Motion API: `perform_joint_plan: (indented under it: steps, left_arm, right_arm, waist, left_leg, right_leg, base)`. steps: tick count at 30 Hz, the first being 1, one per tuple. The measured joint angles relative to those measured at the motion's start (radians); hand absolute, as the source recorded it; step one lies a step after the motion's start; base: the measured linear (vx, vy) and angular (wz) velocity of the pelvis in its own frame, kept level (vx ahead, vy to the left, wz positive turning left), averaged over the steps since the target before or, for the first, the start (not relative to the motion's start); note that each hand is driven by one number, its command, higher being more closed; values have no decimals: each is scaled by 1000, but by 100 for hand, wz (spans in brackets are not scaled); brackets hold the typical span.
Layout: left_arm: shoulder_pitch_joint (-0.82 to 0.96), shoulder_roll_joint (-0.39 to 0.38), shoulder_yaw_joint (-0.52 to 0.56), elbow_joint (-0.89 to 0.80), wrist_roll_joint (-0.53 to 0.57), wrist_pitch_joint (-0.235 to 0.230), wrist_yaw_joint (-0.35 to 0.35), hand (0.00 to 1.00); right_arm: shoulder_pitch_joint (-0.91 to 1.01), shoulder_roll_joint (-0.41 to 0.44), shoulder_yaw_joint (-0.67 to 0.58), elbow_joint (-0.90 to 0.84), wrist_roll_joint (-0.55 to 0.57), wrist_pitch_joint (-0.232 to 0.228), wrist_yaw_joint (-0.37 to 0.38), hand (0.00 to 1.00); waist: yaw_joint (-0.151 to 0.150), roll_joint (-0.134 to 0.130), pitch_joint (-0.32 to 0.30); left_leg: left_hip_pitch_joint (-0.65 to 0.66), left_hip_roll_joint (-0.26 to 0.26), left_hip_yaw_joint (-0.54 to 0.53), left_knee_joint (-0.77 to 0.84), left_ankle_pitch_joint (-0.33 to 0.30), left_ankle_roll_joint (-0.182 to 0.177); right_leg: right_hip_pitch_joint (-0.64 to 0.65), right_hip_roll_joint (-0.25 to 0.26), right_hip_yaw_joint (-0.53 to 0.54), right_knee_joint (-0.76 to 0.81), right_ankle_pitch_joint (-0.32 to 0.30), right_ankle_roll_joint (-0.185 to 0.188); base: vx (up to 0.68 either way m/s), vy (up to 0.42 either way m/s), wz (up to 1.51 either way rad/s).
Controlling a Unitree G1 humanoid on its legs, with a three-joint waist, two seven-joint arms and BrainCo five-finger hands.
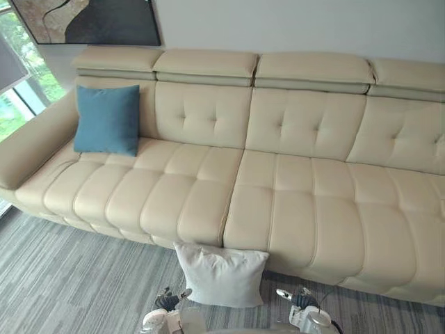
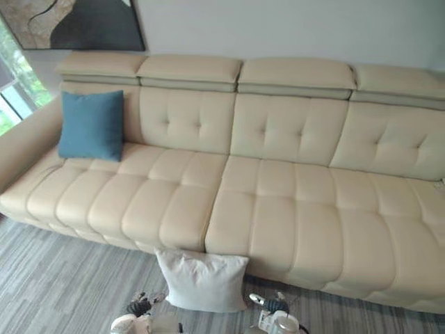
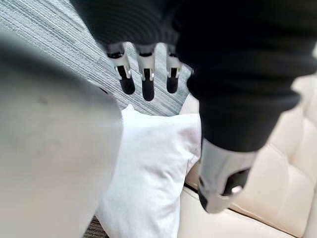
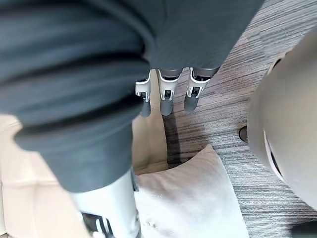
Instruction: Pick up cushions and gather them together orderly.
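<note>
White cushion (image 1: 221, 275) stands on the grey carpet (image 1: 69, 278), leaning on the front of the cream sofa (image 1: 299, 202) near its middle; blue cushion (image 1: 107, 119) sits upright at the sofa's far left end against the backrest. Left hand (image 1: 167, 300) and right hand (image 1: 302, 300) hang low at the near edge, one each side of the white cushion, apart from it. Both hands have their fingers (image 3: 143, 74) straight with the thumb spread away, holding nothing.
</note>
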Motion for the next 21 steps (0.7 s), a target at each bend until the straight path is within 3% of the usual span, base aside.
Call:
perform_joint_plan:
  steps: [2, 3, 7, 9, 12, 16, 17, 21]
  left_arm:
    - [2, 32, -3, 3, 3, 0, 3, 0]
    - [-1, 39, -10, 5, 6, 0, 4, 0]
    - [-7, 46, -34, 11, 7, 0, 24, 0]
    - [-31, 49, -40, 9, 3, 0, 29, 0]
    - [-101, 49, -39, -25, -46, -4, 55, 0]
    - [-235, 79, 19, -95, -123, -10, 98, 0]
    - [-278, 87, 47, -106, -136, -11, 112, 0]
    - [-411, 137, 111, -132, -185, -23, 130, 0]
  right_arm:
    - [2, 16, 6, 7, -1, 4, -1, 0]
    - [3, 20, 11, 7, -1, 7, -1, 0]
    - [-2, 20, 34, 8, -7, 8, -10, 0]
    - [-33, 13, 39, 8, -5, 7, -22, 0]
    - [-110, -28, 43, 6, 13, -1, -49, 0]
    - [-242, -96, 21, -5, 69, -18, -89, 0]
    - [-281, -110, 12, -7, 78, -23, -99, 0]
    - [-387, -131, -19, -13, 113, -31, -121, 0]
  waist:
    - [7, -47, -13]
    - [7, -55, -14]
    - [14, -55, -11]
    - [15, -44, 32]
    - [19, -31, 91]
    - [21, -37, 175]
    - [21, -33, 202]
    - [20, -31, 249]
  left_leg:
    - [32, -52, 7, -60, 16, 9]
    - [31, -61, 15, -60, 14, 13]
    - [29, -98, 18, -50, 6, 28]
    - [11, -103, 12, -22, 4, 32]
    - [-159, -99, -20, 111, -2, 41]
    - [-430, -96, -54, 310, -24, 56]
    - [-493, -96, -69, 356, -39, 51]
    - [-688, -85, -101, 461, -60, 44]
  right_leg:
    - [-13, -32, 26, -9, 1, 31]
    - [-12, -40, 30, -17, 7, 40]
    - [-7, -73, 39, -22, 19, 59]
    - [-36, -84, 41, 33, 19, 59]
    - [-204, -95, 41, 195, 5, 53]
    - [-468, -118, 62, 424, -68, 37]
    - [-517, -120, 64, 463, -103, 34]
    - [-710, -117, 76, 584, -143, 31]
  base:
    - [131, 146, -8]
    - [118, 121, -3]
    - [104, 135, -4]
    - [-33, 62, 8]
    - [-138, 20, 21]
    - [-261, -48, 24]
    - [-282, -73, 18]
    - [-346, -53, 4]
